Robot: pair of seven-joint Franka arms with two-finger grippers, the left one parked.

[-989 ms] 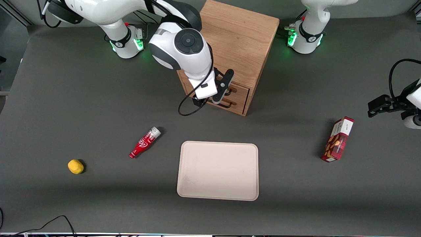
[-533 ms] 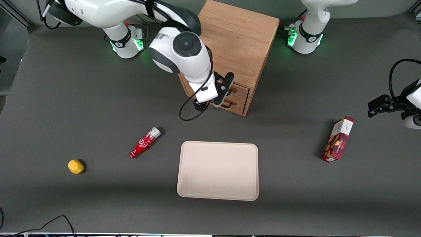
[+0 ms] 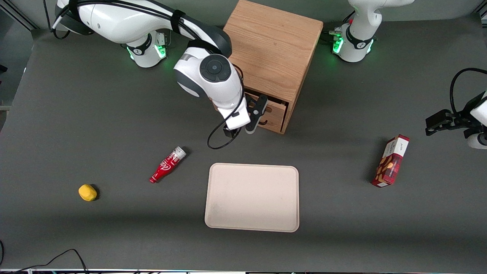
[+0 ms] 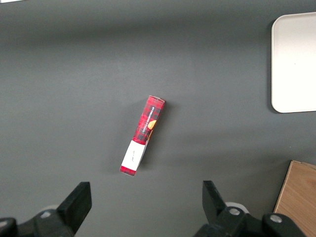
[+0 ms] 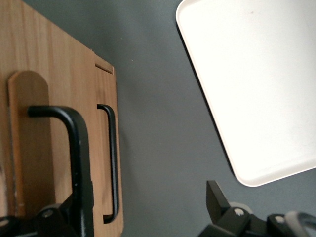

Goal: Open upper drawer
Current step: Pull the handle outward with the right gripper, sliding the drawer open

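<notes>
Oak cabinet [image 3: 272, 49] at worktop [image 3: 76, 114] 12 o'clock edge, nothing blocking drawer fronts. Beige tray [image 3: 252, 198] at cabinet's 6 o'clock, red bottle [image 3: 167, 164] at 7, yellow lump [image 3: 87, 192] at 8, red carton [image 3: 391, 161] at 4. Upper drawer [image 3: 277, 105]: light oak, black wire handle [image 5: 79, 143], above twin lower drawer [image 3: 274, 118]. End effector [image 3: 258, 112] at drawer fronts, fingers spread wide, one finger [image 5: 71, 212] just beside upper handle, nothing clamped.
</notes>
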